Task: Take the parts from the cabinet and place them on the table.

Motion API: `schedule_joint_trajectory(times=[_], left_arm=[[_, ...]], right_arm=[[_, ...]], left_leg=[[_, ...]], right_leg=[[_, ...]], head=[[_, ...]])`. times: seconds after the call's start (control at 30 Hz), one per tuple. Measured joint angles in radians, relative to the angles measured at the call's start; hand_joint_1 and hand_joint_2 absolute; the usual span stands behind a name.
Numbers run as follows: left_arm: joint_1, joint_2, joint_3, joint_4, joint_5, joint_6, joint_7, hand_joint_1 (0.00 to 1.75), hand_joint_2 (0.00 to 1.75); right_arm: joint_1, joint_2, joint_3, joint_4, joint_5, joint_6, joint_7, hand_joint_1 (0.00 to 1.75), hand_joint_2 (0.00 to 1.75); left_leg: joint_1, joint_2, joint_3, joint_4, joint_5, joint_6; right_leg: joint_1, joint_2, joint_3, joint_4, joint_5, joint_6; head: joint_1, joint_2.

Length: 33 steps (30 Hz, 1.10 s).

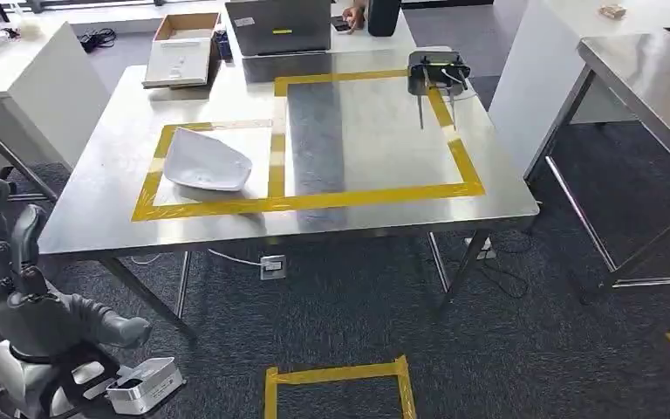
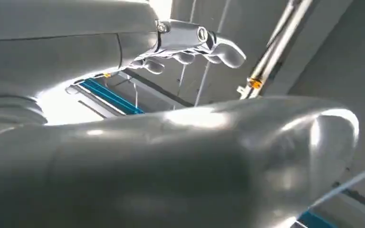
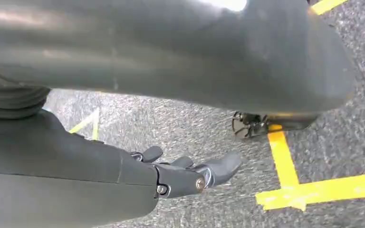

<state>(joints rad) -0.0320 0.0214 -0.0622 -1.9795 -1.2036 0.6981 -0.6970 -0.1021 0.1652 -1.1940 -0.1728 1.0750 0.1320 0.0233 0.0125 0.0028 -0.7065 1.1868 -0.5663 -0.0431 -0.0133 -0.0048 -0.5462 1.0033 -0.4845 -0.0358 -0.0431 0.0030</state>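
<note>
A steel table (image 1: pixel 122 113) stands on dark carpet (image 1: pixel 358 305), marked with two yellow tape rectangles (image 1: pixel 314 201). A white curved part (image 1: pixel 207 161) lies in the smaller one. A black part with thin rods (image 1: pixel 437 74) sits across the tape at the larger one's far corner. A cardboard box (image 1: pixel 183 48) and a laptop (image 1: pixel 279 26) sit at the far edge.

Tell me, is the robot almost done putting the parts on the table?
Partly, it seems. A white part lies in the left taped box and a black part sits on the big box's far tape line. Both hands hold nothing: the left hand is raised beside the table, the right hand hangs over the carpet. Whether more parts are left, I cannot tell.
</note>
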Motion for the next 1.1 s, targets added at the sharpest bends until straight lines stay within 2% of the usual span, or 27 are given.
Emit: schedule_joint_trajectory(times=[0.03,0.07,0.1,0.17,0.2,0.23,0.27,0.33,0.4,0.43,0.5,0.53,0.57,0.6,0.63,0.67,0.7,0.73,0.77,0.83,0.9,0.93,0.97,1.0,1.03,1.07,1.1], left_arm=[[0.002,0.0,0.0,0.007,0.0,0.0,0.0,0.0,0.0],[0.002,0.0,0.0,0.018,-0.002,0.0,0.0,0.0,0.0],[0.003,0.0,0.0,0.031,-0.01,0.0,0.0,0.0,0.0],[0.002,-0.001,0.0,0.05,-0.013,0.0,0.0,0.0,0.0],[0.002,-0.002,0.0,0.057,-0.017,0.0,0.0,0.0,0.0],[-0.001,-0.003,0.0,0.062,-0.018,0.0,0.0,0.0,0.0],[-0.001,-0.006,0.0,0.073,-0.02,0.0,0.0,0.0,0.0],[0.0,-0.012,0.002,0.092,-0.031,0.0,0.001,0.0,0.0],[-0.002,-0.019,0.003,0.109,-0.028,0.0,0.001,0.0,0.0],[0.0,-0.023,0.003,0.115,-0.02,0.0,0.001,0.0,0.0],[0.0,-0.03,0.004,0.137,0.0,0.0,0.001,0.0,0.0],[0.001,-0.033,0.005,0.148,0.004,0.0,0.001,0.0,0.0],[0.001,-0.033,0.006,0.158,0.011,0.0,0.001,0.0,0.0],[0.0,-0.034,0.009,0.17,0.016,0.0,0.001,0.0,0.0],[0.0,-0.035,0.013,0.183,0.021,0.0,0.007,0.0,0.0],[-0.002,-0.034,0.013,0.195,0.022,0.0,0.03,0.0,0.0],[-0.005,-0.032,0.013,0.211,0.044,0.0,0.034,0.0,0.0],[-0.01,-0.033,0.013,0.238,0.096,-0.007,0.032,0.0,0.0],[-0.026,-0.033,0.008,0.305,0.193,-0.027,0.05,0.0,0.0],[-0.103,-0.036,-0.023,0.568,0.399,-0.045,0.065,0.0,0.0],[-0.151,-0.046,-0.023,0.814,0.583,-0.144,0.045,0.0,0.0],[-0.174,-0.052,-0.018,0.951,0.68,-0.207,0.055,0.0,0.0],[-0.191,-0.063,-0.006,1.056,0.774,-0.277,0.101,0.0,0.0],[-0.201,-0.071,0.023,1.175,0.881,-0.373,0.197,0.0,0.0],[-0.201,-0.077,0.053,1.272,0.941,-0.42,0.299,0.0,0.0],[-0.191,-0.079,0.08,1.365,0.956,-0.409,0.406,0.0,0.0],[-0.176,-0.08,0.097,1.425,0.953,-0.387,0.471,0.0,0.0]], right_arm=[[0.0,0.0,0.0,0.0,-0.001,0.0,0.0,0.0,0.0],[0.001,0.0,0.0,0.0,-0.001,0.0,0.001,0.0,0.0],[0.002,0.0,0.0,0.0,-0.003,0.0,0.001,0.0,0.0],[0.002,0.0,0.0,0.0,-0.006,-0.001,0.002,0.0,0.0],[0.001,0.0,0.0,0.0,-0.006,-0.002,0.003,0.0,0.0],[0.0,-0.001,0.0,0.0,-0.006,-0.003,0.005,0.0,0.0],[0.001,-0.001,0.0,0.0,-0.006,-0.005,0.008,0.0,0.0],[0.0,-0.001,-0.001,0.0,-0.007,-0.008,0.01,0.0,0.0],[0.004,-0.002,-0.002,0.0,-0.007,-0.008,0.013,0.0,0.0],[0.005,-0.003,-0.003,0.0,-0.008,-0.01,0.01,0.0,0.0],[0.006,-0.003,-0.003,0.0,-0.009,-0.006,0.01,0.0,0.0],[0.006,-0.004,-0.003,0.0,-0.01,-0.004,0.01,0.0,0.0],[0.006,-0.004,-0.003,0.0,-0.01,-0.005,0.011,0.0,0.0],[0.006,-0.005,-0.003,0.0,-0.009,-0.008,0.015,0.0,0.0],[0.006,-0.005,-0.003,0.0,-0.009,-0.01,0.016,0.0,0.0],[0.006,-0.005,-0.003,0.0,-0.008,-0.01,0.018,0.0,0.0],[0.006,-0.006,-0.003,0.0,-0.006,-0.011,0.018,0.0,0.0],[0.004,-0.008,-0.003,0.0,-0.006,-0.011,0.018,0.0,0.0],[0.002,-0.009,-0.003,0.0,-0.004,-0.011,0.018,0.0,0.0],[-0.001,-0.006,-0.003,0.0,0.003,-0.01,0.018,0.0,0.0],[-0.004,-0.001,-0.003,0.0,0.005,-0.006,0.012,0.0,0.0],[-0.008,0.0,-0.003,0.0,0.005,-0.005,0.011,0.0,0.0],[-0.01,0.0,-0.003,0.0,0.004,-0.005,0.012,0.0,0.0],[-0.01,0.0,-0.003,0.0,0.004,0.0,0.013,0.0,0.0],[-0.008,0.002,-0.003,0.0,0.005,0.003,0.012,0.0,0.0],[-0.004,0.002,-0.003,0.0,0.006,0.008,0.011,0.0,0.0],[0.0,0.002,-0.003,0.0,0.007,0.01,0.009,0.0,0.0]], left_leg=[[0.0,0.0,-0.012,0.069,-0.035,-0.003],[0.0,0.0,-0.013,0.121,-0.04,-0.005],[0.001,0.0,0.003,0.131,-0.016,-0.006],[0.004,0.0,0.091,0.043,0.057,-0.005],[0.005,0.0,0.164,-0.052,0.069,-0.003],[0.005,-0.003,0.216,-0.14,0.02,-0.001],[-0.003,-0.008,0.245,-0.174,0.011,0.01],[-0.005,-0.006,0.225,-0.171,0.016,0.025],[-0.002,0.001,0.21,-0.177,0.038,0.052],[-0.003,0.004,0.197,-0.177,0.05,0.061],[-0.004,0.005,0.169,-0.176,0.073,0.069],[-0.006,0.005,0.156,-0.175,0.085,0.07],[-0.008,0.006,0.143,-0.173,0.097,0.071],[-0.01,0.006,0.125,-0.17,0.109,0.07],[-0.011,0.007,0.108,-0.166,0.12,0.068],[-0.012,0.007,0.092,-0.162,0.129,0.067],[-0.012,0.007,0.079,-0.158,0.137,0.064],[-0.012,0.008,0.072,-0.154,0.144,0.061],[-0.019,0.007,0.067,-0.152,0.152,0.055],[-0.015,0.004,0.072,-0.164,0.172,0.043],[-0.018,0.004,0.064,-0.18,0.193,0.027],[-0.014,0.001,0.056,-0.167,0.164,0.022],[-0.011,0.0,0.037,-0.125,0.103,0.017],[-0.007,0.0,0.02,-0.061,0.043,0.011],[-0.003,0.0,0.002,0.021,-0.01,0.005],[-0.002,0.0,-0.009,0.088,-0.033,0.002],[-0.001,0.0,-0.006,0.121,-0.025,-0.001]], right_leg=[[0.0,-0.001,-0.016,0.001,0.012,0.001],[0.0,-0.002,-0.032,0.002,0.024,0.002],[0.0,-0.005,-0.048,0.003,0.036,0.004],[-0.002,-0.006,-0.075,0.01,0.057,0.011],[-0.002,-0.005,-0.088,0.015,0.067,0.016],[0.0,-0.004,-0.095,0.019,0.074,0.023],[0.001,-0.002,-0.099,0.022,0.082,0.031],[0.002,-0.003,-0.096,0.015,0.097,0.045],[-0.006,-0.002,-0.103,0.016,0.101,0.06],[-0.005,0.0,-0.118,0.045,0.049,0.064],[-0.004,0.002,-0.155,0.172,-0.079,0.067],[-0.004,0.003,-0.172,0.245,-0.12,0.069],[-0.003,0.003,-0.181,0.302,-0.133,0.069],[-0.003,0.004,-0.173,0.326,-0.114,0.067],[-0.002,0.004,-0.144,0.308,-0.075,0.064],[0.0,0.004,-0.093,0.248,-0.039,0.059],[0.003,0.004,-0.025,0.157,-0.021,0.052],[0.006,0.003,0.04,0.062,-0.042,0.042],[0.012,0.001,0.069,-0.001,-0.065,0.038],[0.012,0.004,0.057,0.004,-0.054,0.029],[0.007,0.003,0.047,-0.012,-0.025,0.013],[0.003,0.003,0.037,-0.019,-0.007,0.008],[0.001,0.004,0.023,-0.022,0.007,-0.001],[0.001,0.006,0.009,-0.022,0.019,-0.001],[0.001,0.011,-0.007,-0.022,0.031,-0.001],[0.001,0.015,-0.022,-0.021,0.041,0.001],[0.001,0.017,-0.031,-0.017,0.049,0.003]], head=[[0.0,0.0],[0.0,0.0],[0.0,0.0],[0.0,0.0],[0.0,0.0],[0.0,0.0],[0.001,0.0],[-0.002,0.0],[-0.001,0.0],[0.0,0.0],[0.003,0.0],[0.003,0.0],[0.003,0.0],[0.003,0.0],[0.003,0.0],[0.003,0.0],[0.004,0.0],[0.004,0.0],[0.003,0.0],[0.005,0.0],[0.006,0.0],[0.005,0.0],[0.0,0.0],[0.0,0.0],[0.0,0.0],[0.0,0.0],[0.0,0.0]])
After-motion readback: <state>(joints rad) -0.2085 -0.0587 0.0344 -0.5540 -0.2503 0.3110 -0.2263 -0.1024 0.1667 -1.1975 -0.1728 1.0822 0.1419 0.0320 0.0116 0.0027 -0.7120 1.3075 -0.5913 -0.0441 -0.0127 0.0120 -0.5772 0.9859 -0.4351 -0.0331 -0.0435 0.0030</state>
